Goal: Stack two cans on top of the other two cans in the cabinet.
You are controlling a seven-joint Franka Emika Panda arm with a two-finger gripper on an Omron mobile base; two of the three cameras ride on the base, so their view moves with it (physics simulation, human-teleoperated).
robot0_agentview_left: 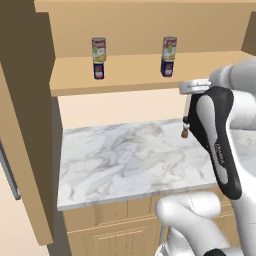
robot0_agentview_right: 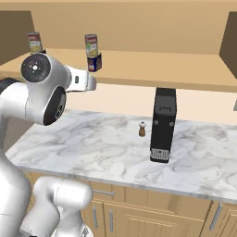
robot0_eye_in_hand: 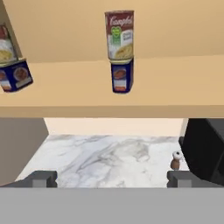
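Both tall cans (robot0_agentview_left: 99, 49) (robot0_agentview_left: 169, 48) sit on the blue cans (robot0_agentview_left: 98, 70) (robot0_agentview_left: 167, 68), upper frame; stacking looks done. Tool (robot0_eye_in_hand: 112, 178) wide open, empty.

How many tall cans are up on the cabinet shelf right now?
2. The left tall can stands on the left blue can; the right tall can stands on the right blue can. Both stacks sit on the cabinet shelf. None seems hidden.

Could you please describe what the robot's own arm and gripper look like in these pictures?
The arm is glossy white with rounded, bulbous links, black joint sections, and a dark round cap with small markings at one joint. The gripper has two small, blocky, dark grey finger tips.
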